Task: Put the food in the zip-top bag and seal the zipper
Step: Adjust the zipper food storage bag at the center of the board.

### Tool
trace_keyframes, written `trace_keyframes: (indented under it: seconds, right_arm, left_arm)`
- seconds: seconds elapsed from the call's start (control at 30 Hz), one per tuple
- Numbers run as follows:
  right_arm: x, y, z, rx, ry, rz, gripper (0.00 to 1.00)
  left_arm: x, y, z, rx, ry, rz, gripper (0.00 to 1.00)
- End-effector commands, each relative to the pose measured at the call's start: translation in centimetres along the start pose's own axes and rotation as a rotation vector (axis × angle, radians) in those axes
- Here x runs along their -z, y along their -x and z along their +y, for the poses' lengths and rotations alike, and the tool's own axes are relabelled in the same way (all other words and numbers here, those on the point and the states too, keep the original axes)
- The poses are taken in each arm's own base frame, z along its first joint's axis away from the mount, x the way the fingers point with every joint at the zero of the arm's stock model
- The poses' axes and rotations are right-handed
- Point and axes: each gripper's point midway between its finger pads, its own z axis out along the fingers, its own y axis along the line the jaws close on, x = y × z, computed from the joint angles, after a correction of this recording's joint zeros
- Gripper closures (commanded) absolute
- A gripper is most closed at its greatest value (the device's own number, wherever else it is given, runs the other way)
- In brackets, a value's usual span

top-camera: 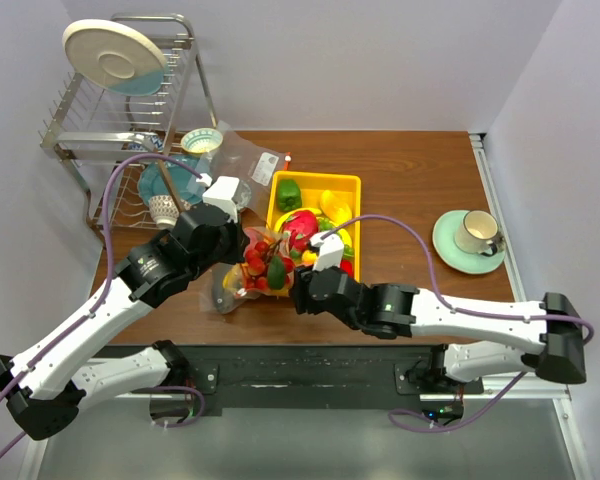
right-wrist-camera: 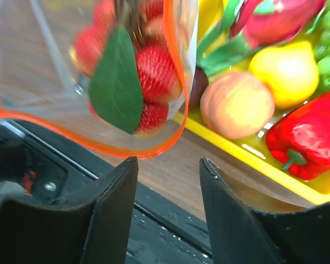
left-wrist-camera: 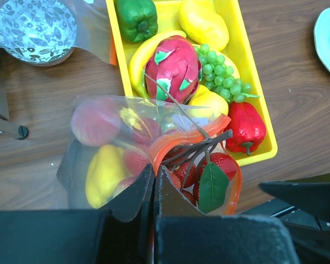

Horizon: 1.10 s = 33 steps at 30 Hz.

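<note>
The crinkled zip-top bag [left-wrist-camera: 99, 137] is held up in front of the yellow tray [left-wrist-camera: 118, 49]. It holds a peach [left-wrist-camera: 94, 121], a yellow fruit [left-wrist-camera: 104, 173] and a strawberry bunch with a leaf [left-wrist-camera: 223, 162]. My left gripper [left-wrist-camera: 154, 168] is shut on the orange-red zipper [left-wrist-camera: 234, 181] at the bag's mouth, which gapes open. My right gripper [right-wrist-camera: 169, 160] is open and empty, just below the zipper loop [right-wrist-camera: 126, 149]. The tray holds a dragon fruit [left-wrist-camera: 173, 66], green pepper [left-wrist-camera: 136, 16], grapes [left-wrist-camera: 223, 74], red pepper [left-wrist-camera: 245, 126] and a peach [right-wrist-camera: 236, 104].
A dish rack [top-camera: 110, 110] with a plate stands at the back left, with a patterned bowl [left-wrist-camera: 36, 27] and a flat clear bag [top-camera: 245, 160] beside it. A cup on a green saucer [top-camera: 470, 240] sits at the right. The table's near edge lies under my right gripper.
</note>
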Motion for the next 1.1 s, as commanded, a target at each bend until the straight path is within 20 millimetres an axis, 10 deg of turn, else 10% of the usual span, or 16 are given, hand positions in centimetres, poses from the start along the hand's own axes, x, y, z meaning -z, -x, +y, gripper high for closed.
trace_keyframes:
  seconds: [0.0,0.6,0.73,0.83,1.07]
  right_arm:
    - [1.2,3.1,-0.5,-0.045,-0.01,-0.123,0.46]
    - [-2.3,2.2,-0.1,0.015,-0.114,-0.074,0.59]
    - [-2.7,2.0,0.0,0.025,-0.117,-0.065,0.79]
    - [-2.2,3.7,1.1,0.054,-0.08,-0.093,0.98]
    - [1.0,12.8,7.2,0.114,0.093,-0.228,1.0]
  left_arm:
    - [0.9,2.8,-0.6,0.019,-0.027,-0.088,1.0]
    - [1.0,2.9,-0.6,0.011,-0.023,-0.088,1.0]
    - [1.0,3.0,-0.5,0.006,-0.017,-0.089,1.0]
    - [0.9,2.8,0.0,-0.003,0.004,-0.087,1.0]
    - [1.7,3.0,2.9,-0.034,0.154,-0.093,1.0]
